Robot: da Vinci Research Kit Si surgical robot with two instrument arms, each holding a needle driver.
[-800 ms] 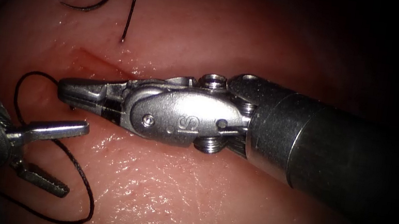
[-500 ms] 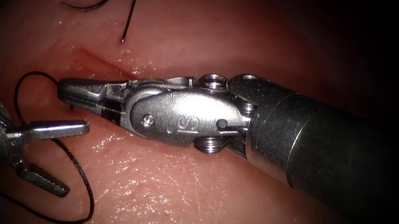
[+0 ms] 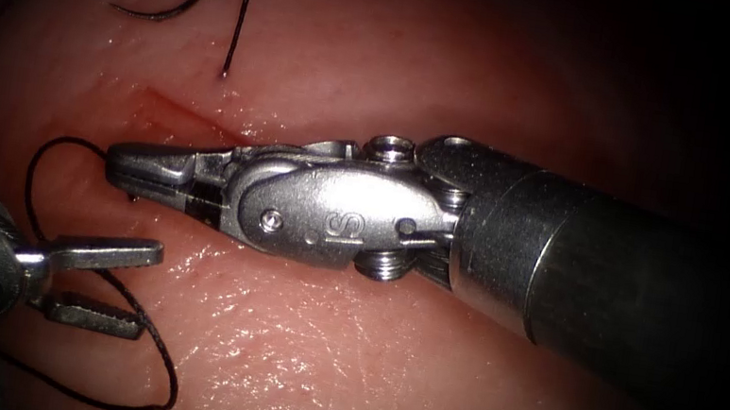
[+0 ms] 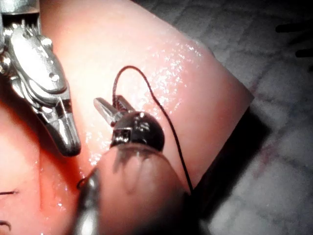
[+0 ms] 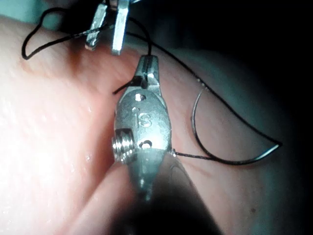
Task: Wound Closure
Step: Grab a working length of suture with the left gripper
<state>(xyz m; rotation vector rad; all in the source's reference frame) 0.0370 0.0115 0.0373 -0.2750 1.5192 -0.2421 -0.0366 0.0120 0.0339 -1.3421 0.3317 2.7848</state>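
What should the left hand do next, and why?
Probably close on the thread: the left hand is open and empty, with the thread running between its jaws, while the right hand is shut on thread. The needle lies free on the tissue.

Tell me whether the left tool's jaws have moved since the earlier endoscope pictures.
Yes. The left tool has narrowed its open jaws; the lower one rose toward the upper while the right tool stayed put.

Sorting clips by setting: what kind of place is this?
Likely a suturing practice bench, not an operating room: a block of tissue on a gridded mat, with a curved needle and thread.
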